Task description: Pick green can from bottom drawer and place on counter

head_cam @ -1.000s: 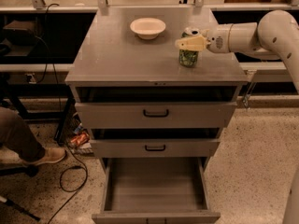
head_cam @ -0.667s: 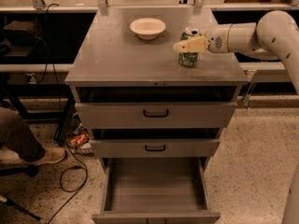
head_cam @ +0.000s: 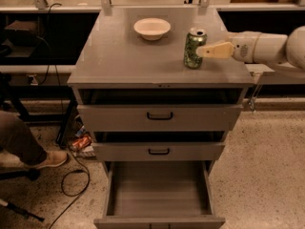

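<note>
The green can (head_cam: 194,48) stands upright on the counter (head_cam: 124,56), right of centre, with its silver top showing. My gripper (head_cam: 209,50) reaches in from the right at can height. Its cream fingers (head_cam: 217,50) are open, with the tips just at the can's right side and not closed around it. The bottom drawer (head_cam: 159,194) is pulled fully out below, and its grey floor is bare.
A white bowl (head_cam: 152,28) sits at the back centre of the counter. The two upper drawers (head_cam: 159,116) with black handles are slightly ajar. A person's leg and shoe (head_cam: 47,159), a cable (head_cam: 71,180) and a red object (head_cam: 81,142) lie on the floor to the left.
My gripper has drawn back from the green can to the right. The can stays standing on the counter.
</note>
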Tool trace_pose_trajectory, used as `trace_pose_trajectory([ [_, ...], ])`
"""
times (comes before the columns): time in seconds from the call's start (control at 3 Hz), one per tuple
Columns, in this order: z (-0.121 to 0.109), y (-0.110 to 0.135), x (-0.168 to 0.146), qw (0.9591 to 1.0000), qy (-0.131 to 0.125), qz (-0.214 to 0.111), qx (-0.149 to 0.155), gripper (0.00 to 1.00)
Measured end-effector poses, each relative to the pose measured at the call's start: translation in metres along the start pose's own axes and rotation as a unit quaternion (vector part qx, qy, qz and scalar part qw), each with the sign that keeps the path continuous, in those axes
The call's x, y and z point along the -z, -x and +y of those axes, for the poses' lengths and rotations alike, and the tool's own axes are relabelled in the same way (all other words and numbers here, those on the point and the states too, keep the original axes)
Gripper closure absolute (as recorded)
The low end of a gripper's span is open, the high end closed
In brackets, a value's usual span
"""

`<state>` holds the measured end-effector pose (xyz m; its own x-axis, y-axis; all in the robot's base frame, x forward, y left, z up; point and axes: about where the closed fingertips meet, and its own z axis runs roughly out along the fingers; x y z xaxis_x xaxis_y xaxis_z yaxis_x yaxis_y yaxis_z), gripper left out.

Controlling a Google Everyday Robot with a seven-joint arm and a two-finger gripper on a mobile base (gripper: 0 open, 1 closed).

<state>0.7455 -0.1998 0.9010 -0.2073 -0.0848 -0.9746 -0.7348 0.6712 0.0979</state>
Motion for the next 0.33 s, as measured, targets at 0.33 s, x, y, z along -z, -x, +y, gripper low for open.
trace_pose_trajectory([
  [0.33,-0.0196,-0.0138,0.0568,0.9981,-0.041,-0.045,-0.009,0.0],
])
